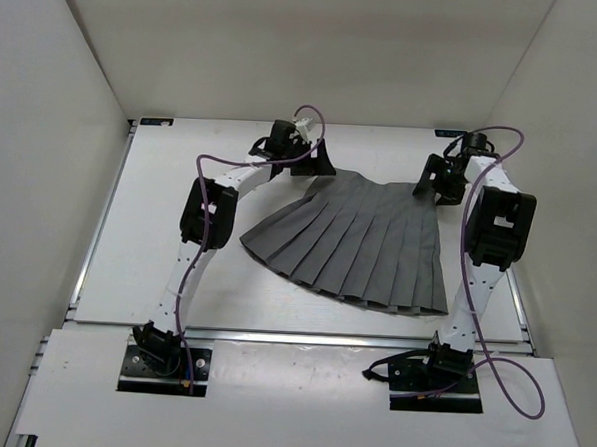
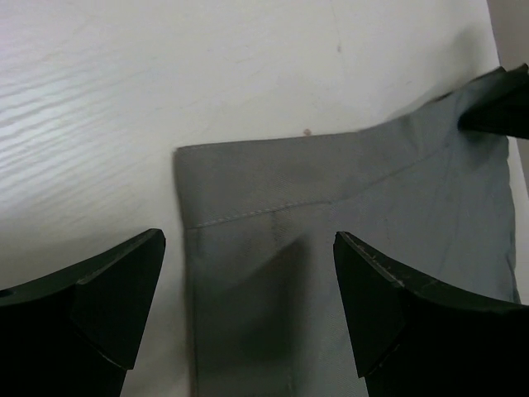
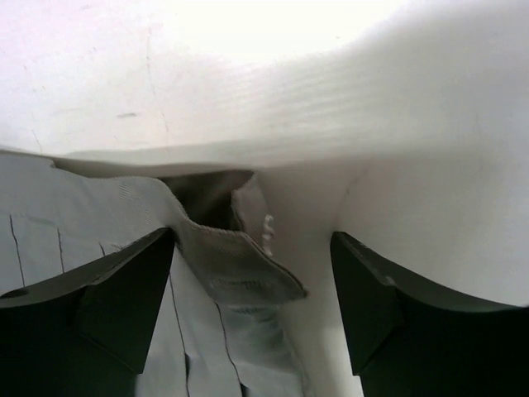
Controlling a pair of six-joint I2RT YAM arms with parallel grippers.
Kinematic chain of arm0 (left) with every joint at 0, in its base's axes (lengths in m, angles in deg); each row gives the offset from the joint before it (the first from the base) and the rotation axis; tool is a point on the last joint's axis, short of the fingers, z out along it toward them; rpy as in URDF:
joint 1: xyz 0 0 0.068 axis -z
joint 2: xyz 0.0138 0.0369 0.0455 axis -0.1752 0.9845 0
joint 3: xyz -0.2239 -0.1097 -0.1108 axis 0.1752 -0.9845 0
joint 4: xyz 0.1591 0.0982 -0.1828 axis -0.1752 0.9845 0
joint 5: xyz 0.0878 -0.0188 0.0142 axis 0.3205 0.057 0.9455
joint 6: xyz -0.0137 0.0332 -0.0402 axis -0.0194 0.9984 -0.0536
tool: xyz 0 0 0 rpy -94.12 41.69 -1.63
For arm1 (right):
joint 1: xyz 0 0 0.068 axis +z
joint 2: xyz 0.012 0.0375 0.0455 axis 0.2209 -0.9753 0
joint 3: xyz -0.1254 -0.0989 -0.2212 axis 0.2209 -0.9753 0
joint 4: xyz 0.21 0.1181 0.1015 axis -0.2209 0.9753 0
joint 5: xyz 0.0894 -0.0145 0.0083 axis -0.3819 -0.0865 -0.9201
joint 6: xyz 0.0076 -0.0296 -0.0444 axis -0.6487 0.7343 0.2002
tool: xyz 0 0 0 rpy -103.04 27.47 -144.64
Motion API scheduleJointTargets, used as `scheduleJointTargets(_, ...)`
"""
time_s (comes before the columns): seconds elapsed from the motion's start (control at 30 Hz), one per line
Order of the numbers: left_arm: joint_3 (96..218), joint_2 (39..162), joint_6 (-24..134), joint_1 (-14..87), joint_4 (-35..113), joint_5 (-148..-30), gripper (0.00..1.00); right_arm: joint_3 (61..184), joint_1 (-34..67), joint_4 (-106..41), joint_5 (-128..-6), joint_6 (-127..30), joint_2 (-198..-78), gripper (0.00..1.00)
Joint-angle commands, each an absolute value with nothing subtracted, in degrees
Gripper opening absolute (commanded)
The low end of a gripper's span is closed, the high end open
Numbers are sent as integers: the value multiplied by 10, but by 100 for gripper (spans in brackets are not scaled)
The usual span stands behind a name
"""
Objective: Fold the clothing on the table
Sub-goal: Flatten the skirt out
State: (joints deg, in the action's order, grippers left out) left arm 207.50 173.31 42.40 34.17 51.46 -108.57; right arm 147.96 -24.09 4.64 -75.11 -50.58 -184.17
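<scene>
The clothing (image 1: 363, 242), a dark grey pleated skirt, lies fanned out on the white table (image 1: 147, 246), its narrow waistband at the far side. My left gripper (image 1: 311, 166) hovers over the waistband's left corner. In the left wrist view this gripper (image 2: 248, 306) is open, and the flat skirt corner (image 2: 273, 240) lies between its fingers. My right gripper (image 1: 433, 185) is at the waistband's right corner. In the right wrist view it (image 3: 252, 306) stands open around a curled-up flap of the skirt (image 3: 240, 256), its fingers not closed on it.
White walls enclose the table at the left, back and right. A metal rail (image 1: 303, 336) runs along the near edge by the arm bases. The right gripper's dark finger (image 2: 496, 103) shows at the right edge of the left wrist view.
</scene>
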Motion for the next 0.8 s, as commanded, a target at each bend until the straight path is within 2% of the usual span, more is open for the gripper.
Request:
scheduleJointTargets(0.0, 2047, 1728, 413, 353, 558, -1122, 95, 1501, -222, 41, -754, -501, -1865, 73)
scheduleJointTargets(0.07, 2041, 1726, 417, 356, 560, -1121, 94, 1500, -222, 37, -767, -500, -1865, 68)
scheduleJointTargets(0.27, 2050, 1733, 405, 358, 554, -1124, 89, 1498, -216, 30, -790, -496, -1863, 63)
scheduleJointTargets(0.53, 2043, 1733, 347, 354, 512, -1166, 68, 1504, -228, 24, -812, -501, -1863, 54)
scheduleJointTargets(0.67, 2037, 1726, 354, 357, 519, -1165, 48, 1503, -237, 24, -815, -500, -1861, 43)
scheduleJointTargets(0.73, 2033, 1724, 348, 357, 512, -1166, 34, 1505, -236, 24, -818, -498, -1860, 37)
scheduleJointTargets(0.77, 2034, 1721, 347, 358, 506, -1172, 22, 1501, -238, 24, -818, -498, -1861, 31)
